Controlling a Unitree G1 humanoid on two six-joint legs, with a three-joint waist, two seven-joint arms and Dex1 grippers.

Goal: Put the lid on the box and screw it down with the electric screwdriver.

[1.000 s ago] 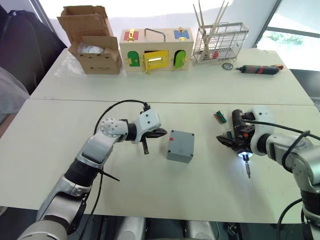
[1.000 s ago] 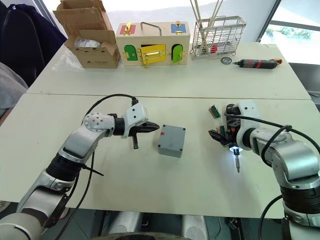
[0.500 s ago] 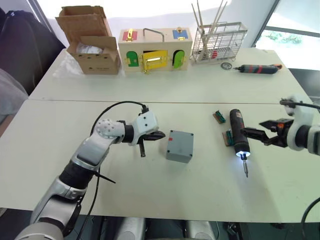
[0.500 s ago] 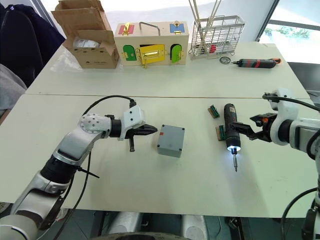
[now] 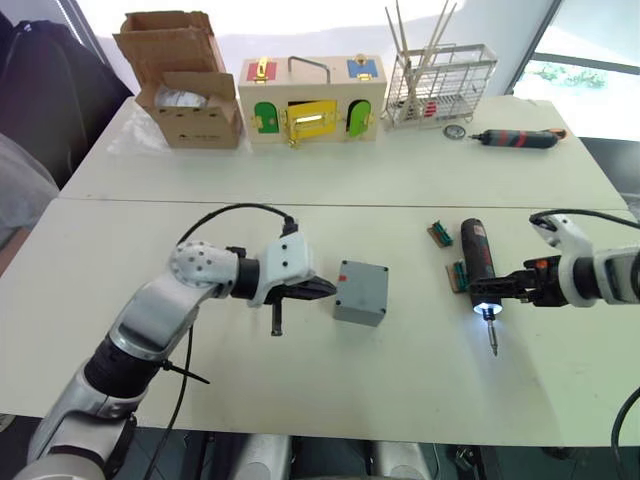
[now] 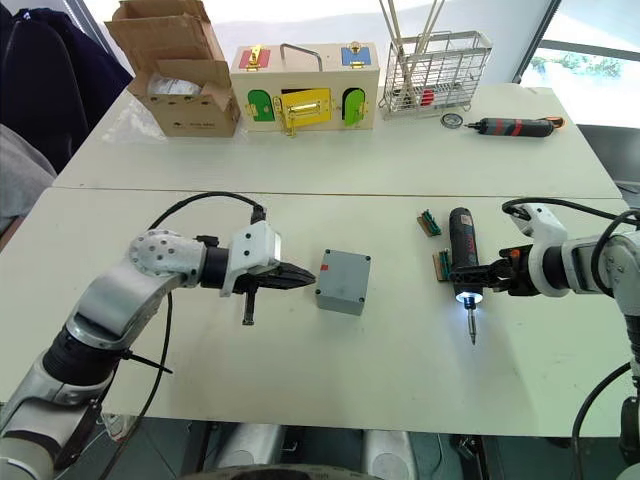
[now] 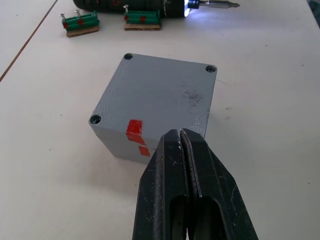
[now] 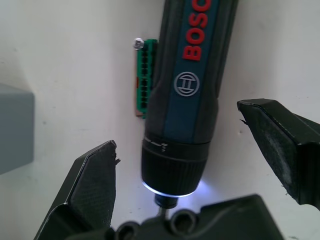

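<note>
The grey box [image 5: 361, 293] stands mid-table, a red mark [image 7: 134, 127] on the side facing my left gripper. The lid [image 7: 160, 92] lies flat on top of it, with screw holes at its corners. My left gripper [image 7: 181, 134] is shut and empty, its tips just short of the box's red-marked side. The electric screwdriver [image 5: 477, 265] lies on the table to the right, its tip lit [image 5: 484, 310]. My right gripper [image 5: 505, 290] is open; its fingers [image 8: 92, 185] stand on either side of the screwdriver's front end [image 8: 192, 90] without touching it.
Two small green terminal blocks [image 5: 440, 233] [image 5: 458, 277] lie beside the electric screwdriver. Along the far edge stand a cardboard box [image 5: 185, 85], a wooden box with coloured doors [image 5: 312, 100], a wire rack [image 5: 440, 85] and a red-and-black screwdriver [image 5: 520, 139].
My right gripper drew back to the right from the electric screwdriver, then came back to its lit end, open. My left gripper edged closer to the box, still shut.
</note>
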